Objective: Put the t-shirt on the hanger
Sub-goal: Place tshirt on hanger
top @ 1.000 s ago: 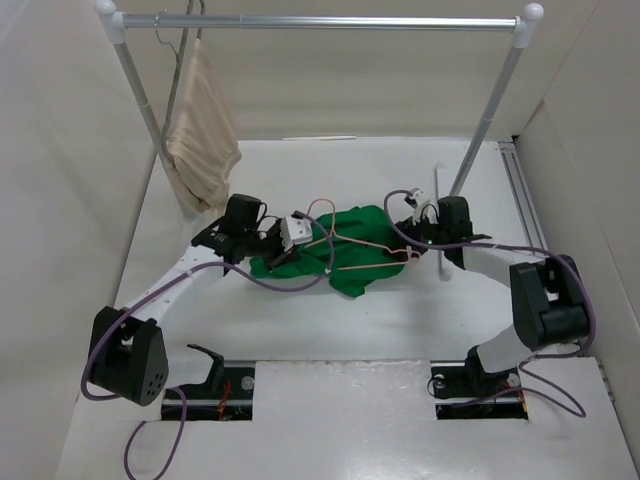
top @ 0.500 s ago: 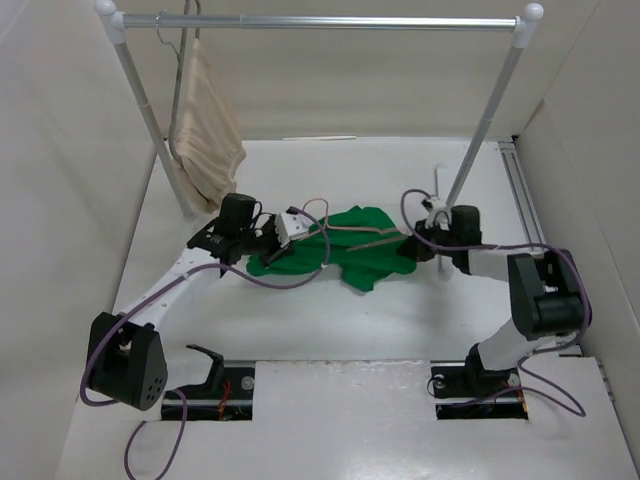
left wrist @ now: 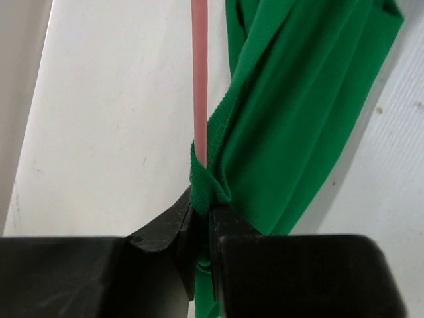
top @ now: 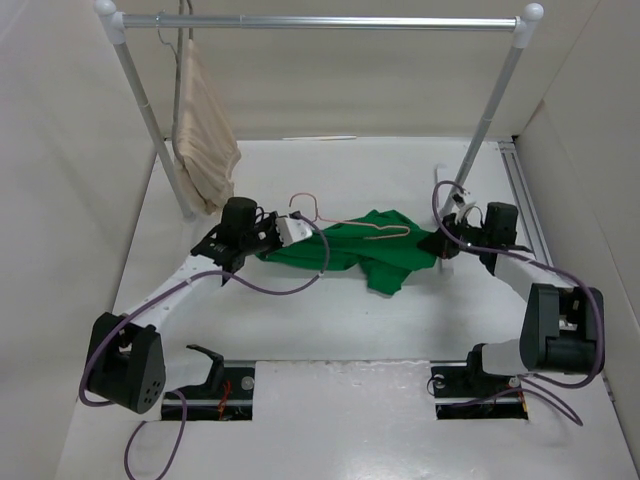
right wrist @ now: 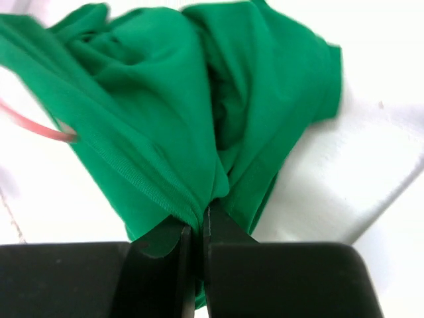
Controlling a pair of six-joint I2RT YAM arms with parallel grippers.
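The green t-shirt (top: pixel 360 252) lies stretched across the middle of the table between my two grippers. My left gripper (top: pixel 288 233) is shut on its left edge; in the left wrist view the jaws (left wrist: pixel 202 209) pinch a ribbed hem of the t-shirt (left wrist: pixel 291 99). The pink hanger (left wrist: pixel 199 66) runs into that same fold. My right gripper (top: pixel 441 243) is shut on the shirt's right edge, its jaws (right wrist: pixel 201 225) clamped on bunched cloth (right wrist: pixel 199 86). The hanger's wire (top: pixel 385 236) shows on top of the shirt, its hook pointing toward the back left.
A clothes rack's rail (top: pixel 320 21) spans the back, with slanted posts at left (top: pixel 150 120) and right (top: pixel 490 120). A beige garment (top: pixel 205 140) hangs from the rail at the left. Walls close in both sides.
My right gripper shut on the shirt's right edge and pulled it to the right. The shirt was already spread between my grippers and changed shape only a little. The hanger shifted toward the back.
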